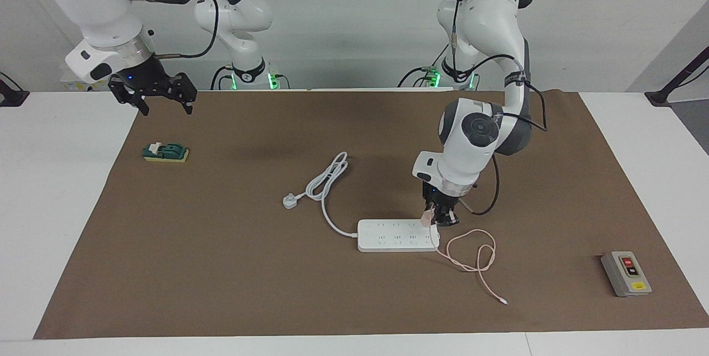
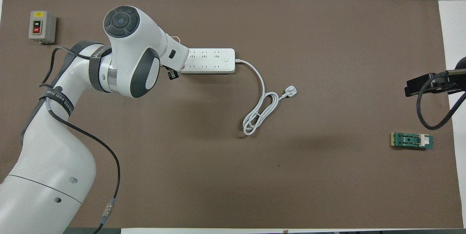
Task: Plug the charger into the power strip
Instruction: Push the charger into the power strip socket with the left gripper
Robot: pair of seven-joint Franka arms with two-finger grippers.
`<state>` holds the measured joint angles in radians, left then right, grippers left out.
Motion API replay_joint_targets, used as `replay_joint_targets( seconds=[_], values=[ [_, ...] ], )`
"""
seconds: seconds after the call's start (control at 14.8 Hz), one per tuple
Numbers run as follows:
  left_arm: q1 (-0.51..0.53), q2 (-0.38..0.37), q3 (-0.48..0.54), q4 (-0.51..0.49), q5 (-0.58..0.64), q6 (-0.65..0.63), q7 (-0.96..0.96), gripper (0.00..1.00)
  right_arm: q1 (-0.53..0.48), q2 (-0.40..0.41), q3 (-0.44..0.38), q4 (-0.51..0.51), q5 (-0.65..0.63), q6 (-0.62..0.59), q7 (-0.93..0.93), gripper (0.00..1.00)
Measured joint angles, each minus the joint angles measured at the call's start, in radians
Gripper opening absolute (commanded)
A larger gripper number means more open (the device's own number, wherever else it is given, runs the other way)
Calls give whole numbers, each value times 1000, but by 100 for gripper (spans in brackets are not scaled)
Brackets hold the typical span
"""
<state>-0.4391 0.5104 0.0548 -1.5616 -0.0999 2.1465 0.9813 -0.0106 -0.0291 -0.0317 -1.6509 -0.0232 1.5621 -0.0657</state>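
Left claw: we saw it clamped on the charger, low over the power strip at the end toward the left arm.
Right claw: we found it waiting, fingers apart, up over the brown mat edge at the right arm's end.
Charger: the pink cube sat at the strip's top face; we could not tell whether it was seated.
Cable: we watched it loop on the mat beside the strip.
Open room: we had wide bare mat in the middle of the worktop.
Count: we tallied one strip, one charger, one white plug, one grey switch box, one green block.
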Motion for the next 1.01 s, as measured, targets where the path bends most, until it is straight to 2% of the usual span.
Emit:
replay_joint_targets(
  seconds=[1.01],
  values=[
    [-1,1,-1,-11,49,57,1,6,0,0,0,0,0,0,0,100]
  ],
)
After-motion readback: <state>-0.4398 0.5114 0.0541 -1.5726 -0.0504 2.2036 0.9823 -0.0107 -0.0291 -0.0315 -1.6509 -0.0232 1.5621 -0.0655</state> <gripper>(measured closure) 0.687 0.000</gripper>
